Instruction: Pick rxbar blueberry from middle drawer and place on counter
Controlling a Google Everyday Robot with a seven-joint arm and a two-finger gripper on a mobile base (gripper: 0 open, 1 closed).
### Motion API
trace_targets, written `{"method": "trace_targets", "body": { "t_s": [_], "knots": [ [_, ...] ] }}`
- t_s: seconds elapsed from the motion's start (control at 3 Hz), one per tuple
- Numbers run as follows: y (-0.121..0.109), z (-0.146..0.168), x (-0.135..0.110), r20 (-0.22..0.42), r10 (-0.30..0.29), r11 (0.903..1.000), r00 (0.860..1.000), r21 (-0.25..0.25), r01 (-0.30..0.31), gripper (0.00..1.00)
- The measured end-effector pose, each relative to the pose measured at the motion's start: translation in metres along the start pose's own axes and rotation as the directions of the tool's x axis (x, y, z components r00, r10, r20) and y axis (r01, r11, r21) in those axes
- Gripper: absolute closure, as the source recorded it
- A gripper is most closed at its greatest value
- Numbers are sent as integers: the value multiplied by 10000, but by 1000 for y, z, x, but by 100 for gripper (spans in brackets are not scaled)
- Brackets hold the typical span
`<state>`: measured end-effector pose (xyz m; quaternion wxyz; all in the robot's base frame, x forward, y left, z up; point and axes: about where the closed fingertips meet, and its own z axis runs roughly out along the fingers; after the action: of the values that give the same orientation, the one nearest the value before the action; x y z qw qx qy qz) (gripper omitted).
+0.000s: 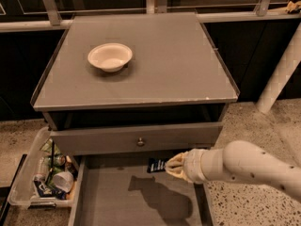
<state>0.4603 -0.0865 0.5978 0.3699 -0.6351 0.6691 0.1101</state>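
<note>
I see the gripper (171, 166) lifted well above the floor of the open middle drawer (117, 201), toward its back right, clamped on the right end of the rxbar blueberry (156, 165), just below the knobbed drawer front (136, 138). A white bowl (110, 56) rests on the counter (178, 65).

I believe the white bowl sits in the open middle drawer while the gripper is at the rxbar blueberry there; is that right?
Not quite: the camera view shows the white bowl on the counter, not in the drawer. The rest holds: the middle drawer is open, and the gripper is at the rxbar blueberry near its back.
</note>
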Motion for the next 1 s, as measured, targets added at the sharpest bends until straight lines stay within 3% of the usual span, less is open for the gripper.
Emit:
{"method": "trace_targets", "body": {
  "t_s": [0.67,1.0],
  "knots": [
    [-67,-125,-79,-1036,-785,9919,9915,914,881,100],
    [-86,-169,-118,-1387,-1196,9837,9831,1174,1363,100]
  ]
}}
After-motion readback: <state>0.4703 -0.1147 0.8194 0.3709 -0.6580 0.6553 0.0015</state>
